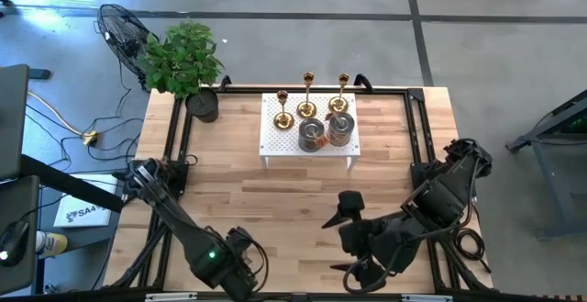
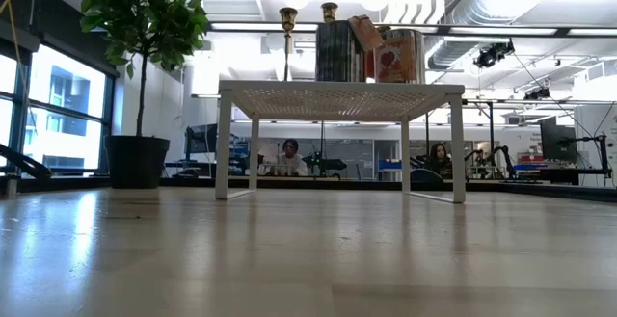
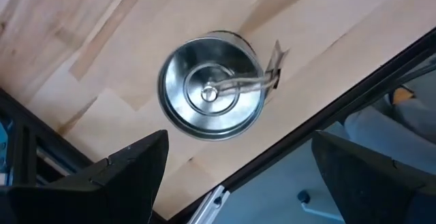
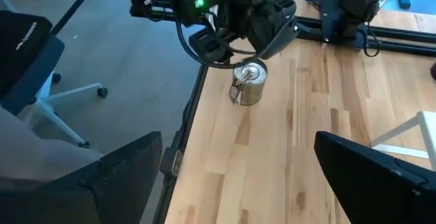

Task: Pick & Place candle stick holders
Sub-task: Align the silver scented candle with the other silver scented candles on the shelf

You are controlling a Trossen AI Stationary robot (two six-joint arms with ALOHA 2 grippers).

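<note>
Nearest the front edge of the worktop (image 1: 275, 201), the left tool (image 3: 235, 166) hangs straight above a squat silver-grey holder (image 3: 210, 86) that stands upright close to the left front rail. Its fingers are spread wide with nothing between them and touch nothing. In my judgement the step in hand is the pick of this holder: a sound approach would centre the fingers on either side of the round wall, clear of the small tab that sticks out from its side, then descend vertically before closing, as the cup sits close to the edge and could be nudged off.

The right tool (image 1: 353, 247) waits over the front right of the worktop, also wide open and empty.

Further back, a white rack (image 1: 275, 141) carries three gold sticks (image 1: 308, 95) and two silver-grey cylinders (image 1: 326, 132). A potted plant (image 1: 183, 63) stands at the far left corner
</note>
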